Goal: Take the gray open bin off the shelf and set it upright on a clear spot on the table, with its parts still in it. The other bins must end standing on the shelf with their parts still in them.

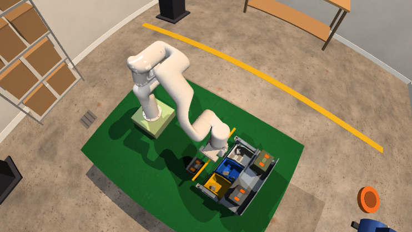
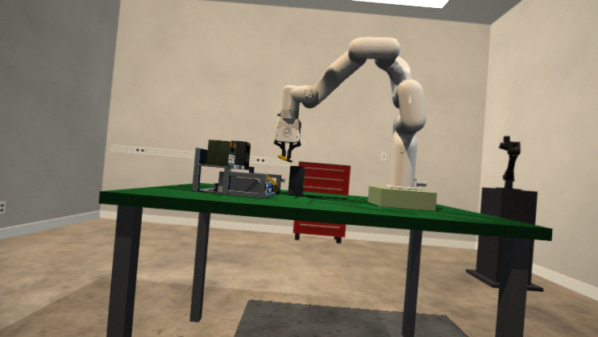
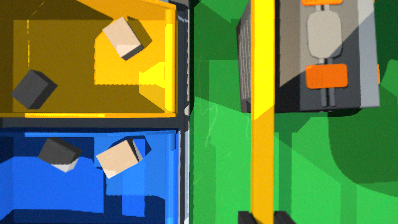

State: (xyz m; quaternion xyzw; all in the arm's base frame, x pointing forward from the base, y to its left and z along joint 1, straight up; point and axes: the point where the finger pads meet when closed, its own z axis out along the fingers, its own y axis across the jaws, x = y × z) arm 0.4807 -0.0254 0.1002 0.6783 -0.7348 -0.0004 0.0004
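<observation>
The gray open bin [image 1: 246, 157] [image 2: 234, 180] stands in the far end slot of the shelf's [image 1: 257, 184] lower level, with parts inside. Beside it are a blue open bin [image 1: 230, 168] [image 3: 60, 200] and a yellow open bin [image 1: 218, 185] [image 3: 60, 75], each holding a tan and a dark block. My gripper [image 2: 285, 156] [image 3: 262, 218] is shut on a long yellow bar [image 1: 200, 170] [image 2: 284, 158] [image 3: 262, 125]. It holds the bar level above the table [image 1: 129, 150] [image 2: 334, 209], just in front of the shelf's open side.
A dark closed case [image 1: 194, 166] [image 2: 296, 180] [image 3: 320, 55] with orange latches stands on the table under the bar. One olive and one dark gray closed box [image 1: 264, 161] [image 1: 237, 196] sit on the shelf's upper level. The arm's base block [image 1: 154, 121] [image 2: 401, 197] is at the far side.
</observation>
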